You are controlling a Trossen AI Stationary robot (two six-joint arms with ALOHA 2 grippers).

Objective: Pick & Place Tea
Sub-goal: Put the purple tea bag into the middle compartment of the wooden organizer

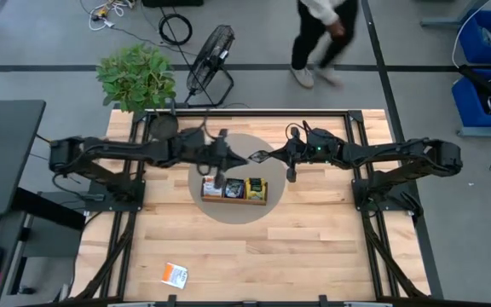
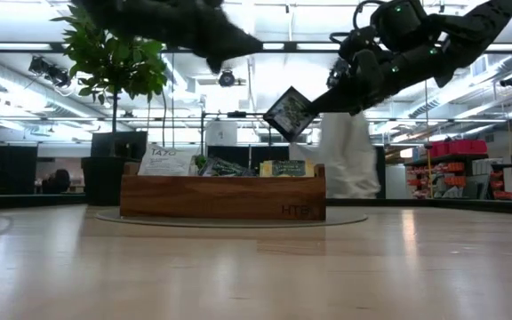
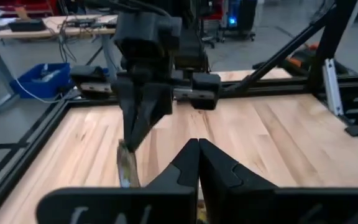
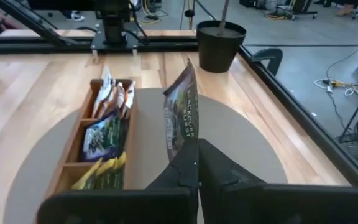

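Note:
A dark navy tea sachet (image 4: pixel 182 115) hangs in the air above the far side of the brown wooden tray (image 1: pixel 254 201), with my right gripper (image 4: pixel 197 163) shut on it. The tray stands on a round grey mat (image 1: pixel 275 209) and holds more sachets: white ones (image 4: pixel 114 93), a navy one (image 4: pixel 102 138) and yellow-green ones (image 4: pixel 101 174). My left gripper (image 3: pixel 198 152) is shut with nothing in it. It hovers above the tray's far side, its tips (image 1: pixel 240 159) just left of the held sachet (image 1: pixel 258 156). One orange-and-white sachet (image 1: pixel 175 274) lies flat near the table's front edge. My right gripper pinches the navy sachet's lower edge (image 4: pixel 185 155) between its two fingers. The fingers come from the table's right, slanting a little downward. The sachet sticks out beyond the fingertips, tilted (image 2: pixel 290 113), and is lifted well clear of the tray.
A potted plant (image 1: pixel 136 78) stands at the table's far left corner, and a floor fan (image 1: pixel 210 61) behind it. A person (image 1: pixel 318 38) walks past beyond the far edge. Bare wood lies between the mat and the front edge.

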